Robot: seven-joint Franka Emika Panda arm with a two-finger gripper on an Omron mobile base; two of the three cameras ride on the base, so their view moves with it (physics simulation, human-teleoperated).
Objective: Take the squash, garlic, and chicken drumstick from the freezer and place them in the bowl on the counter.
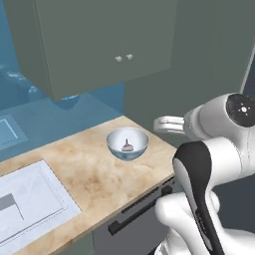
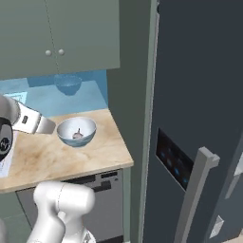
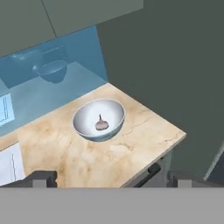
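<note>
Inside bowl (image 3: 83, 118): garlic (image 3: 101, 124)

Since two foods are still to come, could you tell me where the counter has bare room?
Bare counter lies between the bowl and the right-hand edge, and in front of the bowl toward the near edge. The white sheet takes the left end. In the bowl, room remains around the garlic.

The pinkish-white garlic (image 3: 101, 124) sits stem-up inside the bowl (image 3: 85, 116). The bowl stands upright on the beige counter (image 3: 131, 144), the closed dark freezer (image 2: 199, 95) at its three o'clock.
</note>
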